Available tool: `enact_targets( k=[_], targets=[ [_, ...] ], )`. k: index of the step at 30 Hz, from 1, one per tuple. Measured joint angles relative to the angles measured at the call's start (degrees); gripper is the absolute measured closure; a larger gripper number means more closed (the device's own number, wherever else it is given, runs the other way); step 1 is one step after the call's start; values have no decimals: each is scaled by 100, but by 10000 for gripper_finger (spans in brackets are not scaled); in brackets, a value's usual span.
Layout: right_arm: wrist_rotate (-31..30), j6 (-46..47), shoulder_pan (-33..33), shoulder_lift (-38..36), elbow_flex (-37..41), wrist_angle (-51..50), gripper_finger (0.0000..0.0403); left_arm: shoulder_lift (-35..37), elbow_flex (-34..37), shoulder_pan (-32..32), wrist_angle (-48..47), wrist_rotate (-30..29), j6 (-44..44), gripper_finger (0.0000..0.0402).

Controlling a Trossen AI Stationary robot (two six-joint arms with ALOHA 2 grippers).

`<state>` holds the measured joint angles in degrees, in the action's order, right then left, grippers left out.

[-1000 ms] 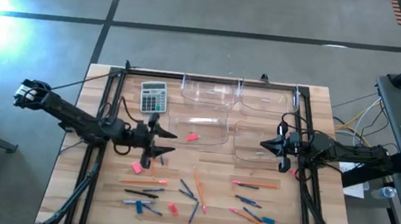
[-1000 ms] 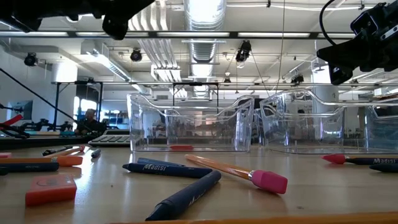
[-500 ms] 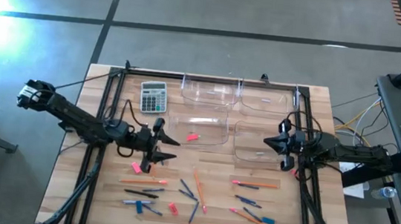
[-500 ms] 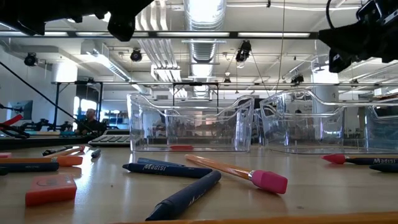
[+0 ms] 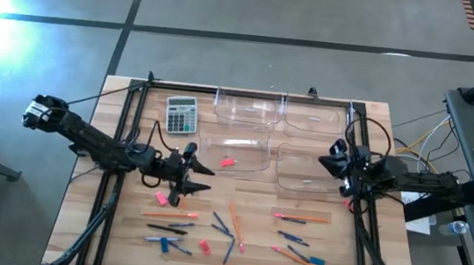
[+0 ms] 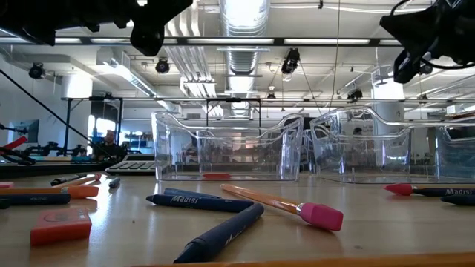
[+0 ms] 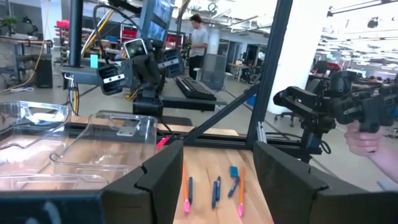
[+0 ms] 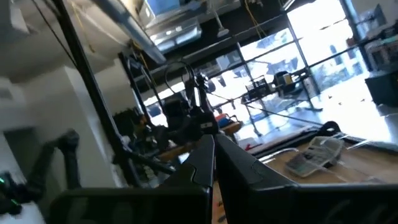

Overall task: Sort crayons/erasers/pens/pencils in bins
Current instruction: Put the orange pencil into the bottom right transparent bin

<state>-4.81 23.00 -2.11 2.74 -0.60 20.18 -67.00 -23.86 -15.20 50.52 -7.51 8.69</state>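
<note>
While the pencils [image 5: 234,223] lay scattered on the desk [image 5: 77,222] beside 4 bins [image 5: 247,107], the left end effector [image 5: 200,171] hovered open and empty; light, stiff, rolling sticks looked best pinched mid-shaft.

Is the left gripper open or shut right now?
Open. The left gripper shows a clear gap between its fingers, with nothing held; pencils show through the gap.

Four cameras, one tabletop [image 5: 77,222].
One looks straight down, one level across it; both share the bins [image 5: 239,153]; wrist cameras face forward.
</note>
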Motion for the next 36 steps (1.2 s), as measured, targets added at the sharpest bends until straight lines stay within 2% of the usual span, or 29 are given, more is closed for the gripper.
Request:
enact_targets(
  k=[5,10,12,16,18,21,25,32,36],
  targets=[
    [-384,695,2,16,0,12,394,0,-2,0,0,0,-2,220],
    [-200,711,-29,308,0,-37,394,2,-2,2,0,0,-3,220],
    [82,657,-64,492,0,272,394,2,-2,2,-2,0,-3,220],
    [529,344,-196,917,0,1527,394,0,-2,9,-6,-2,-4,220],
    [421,298,-243,1123,0,1986,394,1,-2,9,-6,-1,-4,220],
    [179,556,-266,1400,0,2128,394,1,-2,9,-9,-2,-4,220],
    [363,606,-388,1901,-35,2293,394,2,-2,9,-9,-1,-4,220],
    [527,-277,-1161,3061,-929,2412,394,2,-2,9,-9,-2,-4,220],
    [277,-609,-1579,3925,-1740,1619,394,0,-2,9,-9,-2,-3,220]
  ],
)
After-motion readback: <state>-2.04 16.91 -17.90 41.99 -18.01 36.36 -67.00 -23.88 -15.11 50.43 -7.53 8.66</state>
